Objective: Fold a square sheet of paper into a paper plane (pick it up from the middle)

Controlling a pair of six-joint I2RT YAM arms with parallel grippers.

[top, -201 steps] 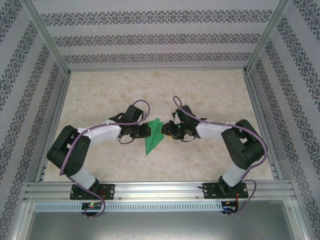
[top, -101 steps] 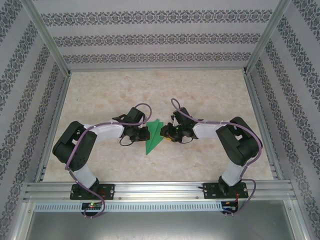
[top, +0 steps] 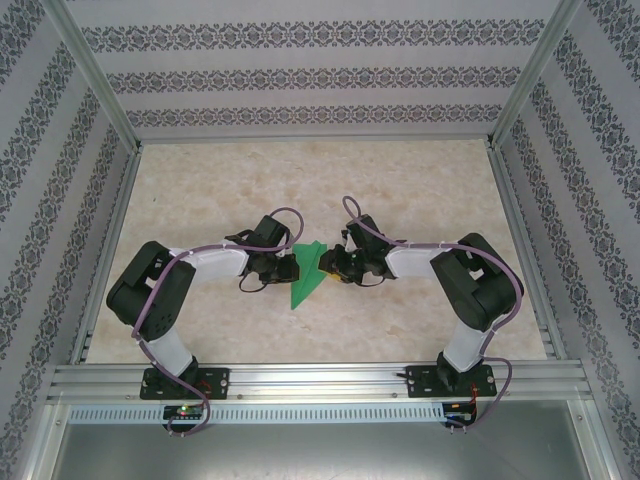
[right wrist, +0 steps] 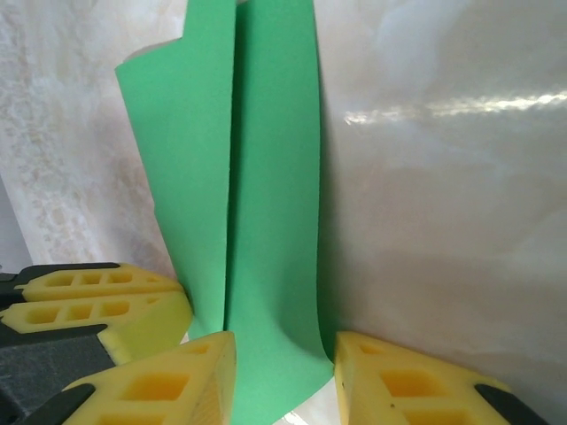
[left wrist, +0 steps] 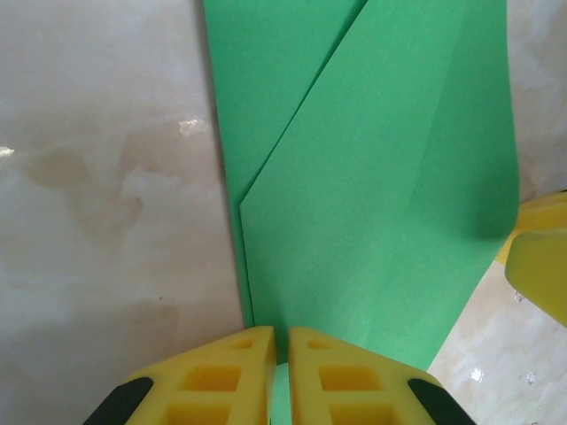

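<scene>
Top view: the paper plane has its side edges partly covered by the left gripper and the right gripper. Fingertips too small to read. Left wrist view: plane runs off the top edge, left gripper fingers cropped at bottom, paper edge vanishes between them. Right wrist view: plane cut top and bottom, right gripper fingers cropped at bottom, left gripper cut by the left edge.
</scene>
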